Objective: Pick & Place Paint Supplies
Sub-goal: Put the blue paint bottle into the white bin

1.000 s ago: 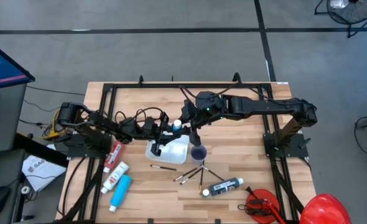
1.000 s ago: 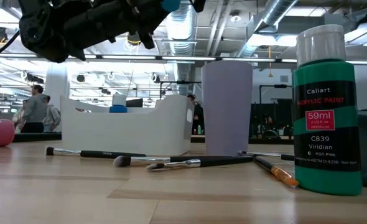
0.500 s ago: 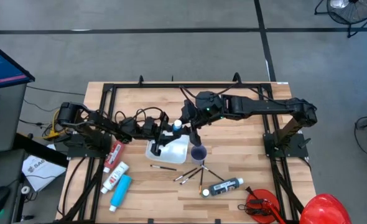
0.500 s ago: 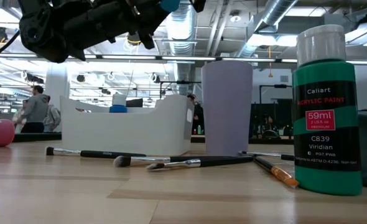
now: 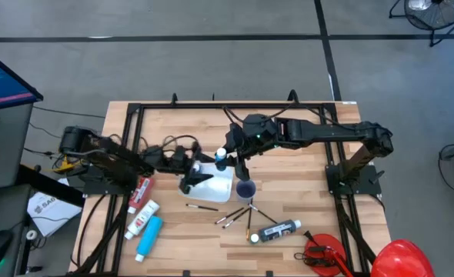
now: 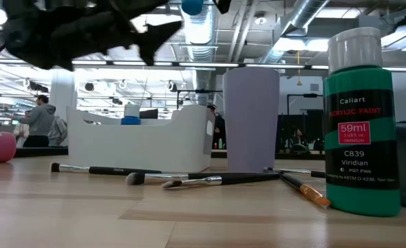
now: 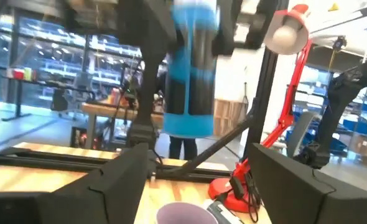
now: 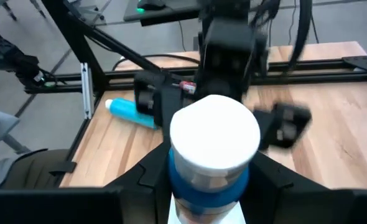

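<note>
The right gripper (image 5: 225, 156) is up over the middle of the tabletop, above the white bin (image 5: 208, 185). Its fingers are closed around a blue paint bottle with a white cap (image 8: 214, 144), and the bottle hangs in the air above the far edge of the bin.

The left gripper (image 5: 190, 171) is just beside that bottle, over the left part of the bin. Its two dark fingers (image 7: 118, 180) stand wide apart and hold nothing.

A small purple cup (image 5: 245, 189) stands just to the right of the bin. Thin brushes (image 5: 238, 215) lie on the tabletop in front of the bin and cup. A black bottle with a white cap (image 5: 275, 231) lies near the front edge, to the right of the brushes.

Near the front left corner lie a red tube (image 5: 142, 189), a white tube with a red label (image 5: 141, 218) and a light blue tube (image 5: 148, 236), close together.

In the low view a green bottle (image 6: 361, 120) stands upright at the right.
</note>
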Robot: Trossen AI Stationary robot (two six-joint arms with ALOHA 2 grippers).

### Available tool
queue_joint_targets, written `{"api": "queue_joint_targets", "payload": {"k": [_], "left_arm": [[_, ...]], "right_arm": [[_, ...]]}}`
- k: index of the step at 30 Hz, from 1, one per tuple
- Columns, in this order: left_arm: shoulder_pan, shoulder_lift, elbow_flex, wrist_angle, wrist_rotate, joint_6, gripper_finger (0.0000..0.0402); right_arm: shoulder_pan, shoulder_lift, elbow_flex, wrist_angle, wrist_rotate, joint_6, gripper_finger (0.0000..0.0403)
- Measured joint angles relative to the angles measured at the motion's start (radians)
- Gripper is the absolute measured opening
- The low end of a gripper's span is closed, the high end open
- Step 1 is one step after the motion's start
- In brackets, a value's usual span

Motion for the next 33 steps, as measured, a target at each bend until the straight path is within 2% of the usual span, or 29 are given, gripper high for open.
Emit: {"api": "queue_joint_targets", "payload": {"k": [3, 8, 11, 14, 20, 30, 33], "left_arm": [[0.008, -0.15, -0.09, 0.005, -0.058, 0.018, 0.0281], [0.04, -0.465, -0.246, 0.0, -0.131, 0.033, 0.0277], [0.05, -0.623, -0.322, -0.001, -0.176, 0.033, 0.0274], [0.054, -0.737, -0.328, -0.096, -0.198, 0.033, 0.0273], [0.054, -0.773, -0.328, -0.148, -0.197, 0.033, 0.0273], [0.062, -0.727, -0.328, -0.147, -0.193, 0.039, 0.0273], [0.073, -0.699, -0.328, -0.175, -0.168, 0.074, 0.0271]], "right_arm": [[0.036, 0.001, 0.0, 0.006, 0.066, 0.0, 0.0128], [0.116, 0.005, 0.0, 0.053, 0.237, 0.003, 0.0128], [0.157, 0.049, 0.0, 0.121, 0.333, 0.007, 0.0128], [0.184, 0.116, -0.001, 0.213, 0.357, 0.045, 0.0128], [0.19, 0.272, -0.001, 0.343, 0.361, 0.103, 0.0128], [0.155, 0.434, 0.0, 0.454, 0.442, 0.158, 0.0132], [0.155, 0.445, -0.002, 0.455, 0.441, 0.158, 0.0135]]}}
